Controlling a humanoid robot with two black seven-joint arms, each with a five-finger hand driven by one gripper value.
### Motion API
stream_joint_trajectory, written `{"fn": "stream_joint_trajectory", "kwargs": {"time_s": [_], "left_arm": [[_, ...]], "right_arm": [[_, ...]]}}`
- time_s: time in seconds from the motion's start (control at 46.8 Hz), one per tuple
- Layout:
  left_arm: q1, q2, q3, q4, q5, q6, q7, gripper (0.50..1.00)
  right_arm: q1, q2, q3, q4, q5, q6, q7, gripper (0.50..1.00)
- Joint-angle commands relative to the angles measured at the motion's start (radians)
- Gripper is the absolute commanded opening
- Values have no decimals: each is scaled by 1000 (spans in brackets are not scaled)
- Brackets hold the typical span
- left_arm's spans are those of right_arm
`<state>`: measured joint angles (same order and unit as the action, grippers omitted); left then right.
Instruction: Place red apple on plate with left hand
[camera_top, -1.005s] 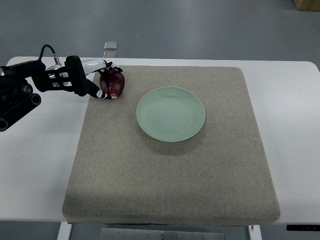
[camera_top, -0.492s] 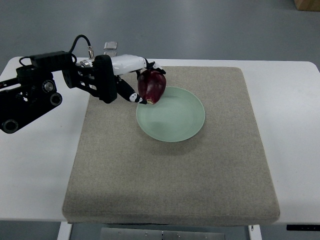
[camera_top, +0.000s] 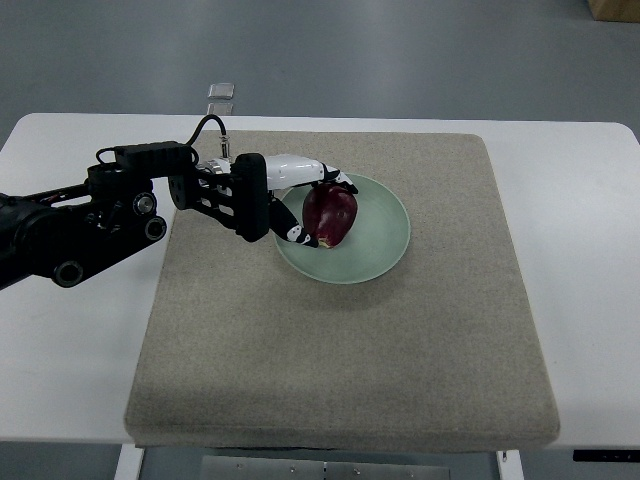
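A dark red apple (camera_top: 331, 215) is held over the left half of the pale green plate (camera_top: 385, 232), which lies on the grey mat. My left hand (camera_top: 318, 212) is shut on the apple, white fingers wrapped over its top and left side. Whether the apple touches the plate's surface I cannot tell. The black left arm (camera_top: 100, 215) reaches in from the left edge. The right arm is out of view.
The grey felt mat (camera_top: 340, 350) covers most of the white table (camera_top: 70, 330). A small clear object (camera_top: 221, 90) lies on the floor beyond the table's far edge. A cardboard box corner (camera_top: 612, 8) shows at the top right.
My left hand lifted the apple from the mat's far left corner and carried it right and nearer, from beside the plate to over its left half.
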<state>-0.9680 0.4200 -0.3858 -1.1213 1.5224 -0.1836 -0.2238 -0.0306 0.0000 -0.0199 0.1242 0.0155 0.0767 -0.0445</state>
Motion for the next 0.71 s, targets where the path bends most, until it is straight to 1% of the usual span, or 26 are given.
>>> {"fn": "stream_joint_trajectory", "kwargs": {"time_s": [0.0, 0.235, 0.385, 0.534, 0.684], "left_arm": [[0, 0, 5, 5, -1, 1, 1, 990], [-5, 10, 4, 5, -33, -1, 0, 996], [-37, 23, 1, 12, -129, -1, 0, 996], [-84, 75, 1, 11, -260, -4, 0, 999], [-117, 152, -5, 9, -425, -13, 1, 999]], "right_arm": [[0, 0, 0, 0, 1, 0, 0, 928], [0, 0, 0, 0, 0, 0, 0, 928], [0, 0, 0, 0, 0, 0, 0, 928], [0, 0, 0, 0, 0, 0, 0, 928], [0, 0, 0, 0, 0, 0, 0, 930]]}}
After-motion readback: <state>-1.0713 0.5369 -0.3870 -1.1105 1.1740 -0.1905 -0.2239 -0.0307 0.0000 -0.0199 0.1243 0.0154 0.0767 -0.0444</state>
